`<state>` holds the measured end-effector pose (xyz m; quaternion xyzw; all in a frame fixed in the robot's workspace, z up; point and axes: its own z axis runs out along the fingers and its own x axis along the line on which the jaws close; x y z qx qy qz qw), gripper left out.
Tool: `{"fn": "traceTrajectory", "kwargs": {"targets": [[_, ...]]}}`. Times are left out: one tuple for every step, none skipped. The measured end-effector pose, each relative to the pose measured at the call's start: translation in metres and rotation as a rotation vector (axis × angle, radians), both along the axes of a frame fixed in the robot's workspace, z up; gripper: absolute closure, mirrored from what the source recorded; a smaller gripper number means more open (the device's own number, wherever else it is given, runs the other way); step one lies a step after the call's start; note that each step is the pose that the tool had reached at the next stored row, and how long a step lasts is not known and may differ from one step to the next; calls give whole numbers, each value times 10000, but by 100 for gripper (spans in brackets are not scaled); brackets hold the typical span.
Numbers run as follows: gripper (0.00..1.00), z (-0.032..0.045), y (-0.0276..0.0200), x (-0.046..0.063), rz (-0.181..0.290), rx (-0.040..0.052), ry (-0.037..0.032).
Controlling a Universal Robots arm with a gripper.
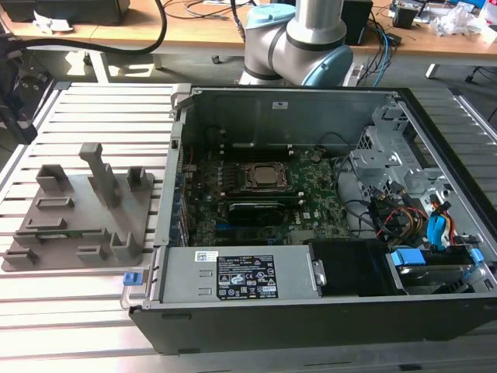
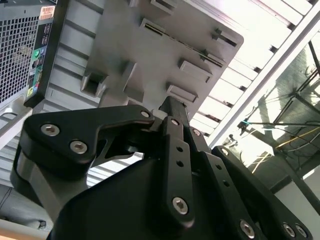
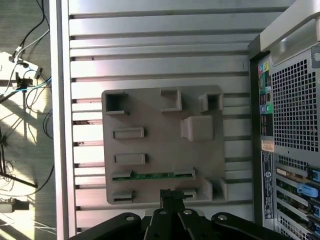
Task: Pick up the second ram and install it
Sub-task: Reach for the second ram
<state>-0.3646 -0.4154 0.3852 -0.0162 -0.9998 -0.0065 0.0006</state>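
- The slatted metal table [image 1: 85, 105] carries everything; its slats run from the exterior view's left to its right.
- The open computer case [image 1: 311, 109] lies on the table at the exterior view's right. That view looks down into it, at the motherboard [image 1: 311, 202] and the cabling. The first wrist view shows the case from outside, with a perforated rear panel [image 3: 292, 120] and ports.
- The arm [image 1: 299, 39] rises behind the case in the exterior view.
- The grey fixture plate [image 3: 160, 145] with raised brackets and slots sits on the table beside the case, at the exterior view's left [image 1: 78, 225].
- The gripper [image 3: 172, 192] hangs above the fixture's edge, its fingertips pressed together with nothing between them. The second wrist view shows its black linkages and screws from close by [image 2: 172, 105], with the fixture beyond.
- The second ram [image 3: 152, 175] rests in a long slot of the fixture, seen from above as a thin green strip. Its long axis runs parallel to the slats, with one end pointing toward the case and the other toward the table's outer rail. The fingertips are near its slot but apart from the ram.
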Motion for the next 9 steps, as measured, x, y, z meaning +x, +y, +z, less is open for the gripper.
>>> {"fn": "traceTrajectory", "kwargs": {"targets": [[89, -4, -11, 0, 1, 19, -1], [89, -7, -42, 0, 1, 37, 1], [89, -9, -68, 0, 1, 46, -1], [89, -11, -95, 0, 1, 51, 0], [89, -13, -123, 0, 2, 54, 0], [89, -13, -133, 0, 0, 54, 0], [89, -13, -133, 0, -1, 55, 0], [89, -13, -135, 0, 1, 54, 0], [89, -13, -136, 0, 1, 54, 0]]}}
